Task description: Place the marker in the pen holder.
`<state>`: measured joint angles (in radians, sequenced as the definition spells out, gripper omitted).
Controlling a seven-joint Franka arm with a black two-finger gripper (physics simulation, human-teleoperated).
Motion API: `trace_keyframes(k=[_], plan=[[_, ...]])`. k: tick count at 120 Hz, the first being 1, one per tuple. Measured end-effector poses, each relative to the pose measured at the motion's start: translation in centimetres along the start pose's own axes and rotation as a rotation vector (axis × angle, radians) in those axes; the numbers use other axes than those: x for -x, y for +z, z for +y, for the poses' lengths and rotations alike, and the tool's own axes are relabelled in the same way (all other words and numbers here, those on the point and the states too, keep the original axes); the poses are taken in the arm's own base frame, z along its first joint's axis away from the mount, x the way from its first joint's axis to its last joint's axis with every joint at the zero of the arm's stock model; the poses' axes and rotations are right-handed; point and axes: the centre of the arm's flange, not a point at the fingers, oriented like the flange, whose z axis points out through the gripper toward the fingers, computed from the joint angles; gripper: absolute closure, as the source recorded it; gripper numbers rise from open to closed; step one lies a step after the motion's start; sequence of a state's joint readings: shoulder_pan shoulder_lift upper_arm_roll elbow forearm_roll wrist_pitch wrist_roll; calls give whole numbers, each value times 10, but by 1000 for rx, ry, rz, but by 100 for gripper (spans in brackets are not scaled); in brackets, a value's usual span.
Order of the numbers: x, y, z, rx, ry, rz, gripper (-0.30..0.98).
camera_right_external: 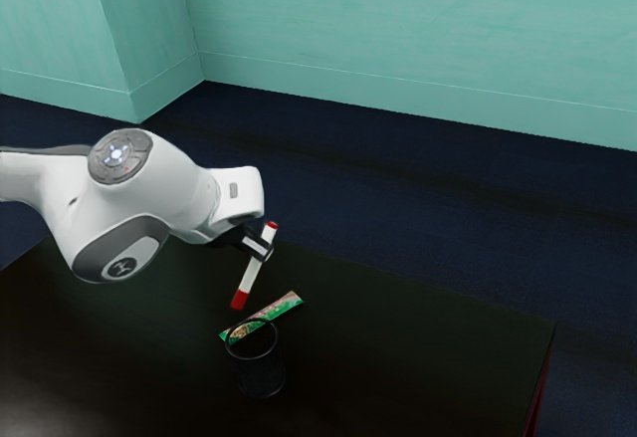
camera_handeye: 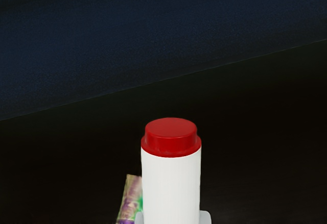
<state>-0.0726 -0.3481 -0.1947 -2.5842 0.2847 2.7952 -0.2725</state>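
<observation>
In the exterior view my gripper (camera_right_external: 260, 245) is shut on the upper part of the white marker (camera_right_external: 252, 276). The marker hangs tilted above the table, its long red end lower and toward the exterior view's left, its small red end up. Below it, toward the exterior view's right, the black mesh pen holder (camera_right_external: 261, 371) stands upright on the table. The marker's red tip is apart from the holder's rim. In the wrist view the marker (camera_handeye: 171, 185) rises from the lower edge, red end up, with a pale fingertip edge at each side.
A flat green patterned packet (camera_right_external: 281, 308) lies on the dark table (camera_right_external: 418, 347) just behind the pen holder, partly seen through its rim. In the wrist view part of the packet (camera_handeye: 130, 198) appears beside the marker. The table's far edge borders a dark blue floor.
</observation>
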Motion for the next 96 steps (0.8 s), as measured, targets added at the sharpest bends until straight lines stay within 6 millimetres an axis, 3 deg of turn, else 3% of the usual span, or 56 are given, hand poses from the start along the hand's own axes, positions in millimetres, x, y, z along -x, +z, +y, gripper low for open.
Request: trace_keyframes(k=[29,63,96], plan=[[8,10,18,19,-94,-14,79],[19,33,17,21,-201,-66,79],[21,40,11,11,-269,-80,79]])
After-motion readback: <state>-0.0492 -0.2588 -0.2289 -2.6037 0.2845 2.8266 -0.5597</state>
